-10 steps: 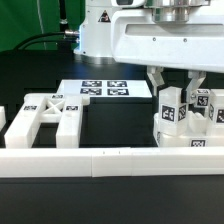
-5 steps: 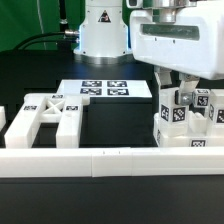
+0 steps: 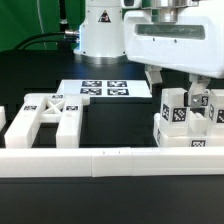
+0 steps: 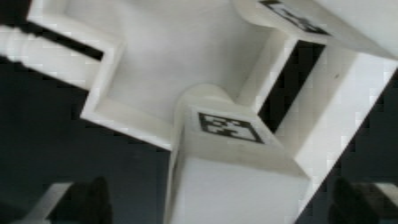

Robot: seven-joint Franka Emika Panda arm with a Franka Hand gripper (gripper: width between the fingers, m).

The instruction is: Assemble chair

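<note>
Several white chair pieces stand at the exterior view's right: a short square post (image 3: 176, 112) with a tag, a second tagged post (image 3: 205, 101) to the right of it, and a blocky white base piece (image 3: 185, 138) under them. The X-braced frame (image 3: 45, 115) lies at the left. My gripper (image 3: 174, 88) hangs over the near post, open, one finger on each side of its top. In the wrist view the tagged post (image 4: 231, 128) rises between my gripper's (image 4: 222, 205) dark fingers (image 4: 80, 203), with gaps on both sides. A larger white piece (image 4: 151, 80) lies beyond it.
The long low white rail (image 3: 110, 160) runs across the front of the table. The marker board (image 3: 105, 90) lies flat behind the middle. The robot's base (image 3: 100, 35) stands at the back, with cables to its left.
My hand has turned a little in place and opened wider. It stays over the near post. The near post has turned; the other chair pieces have not moved.
</note>
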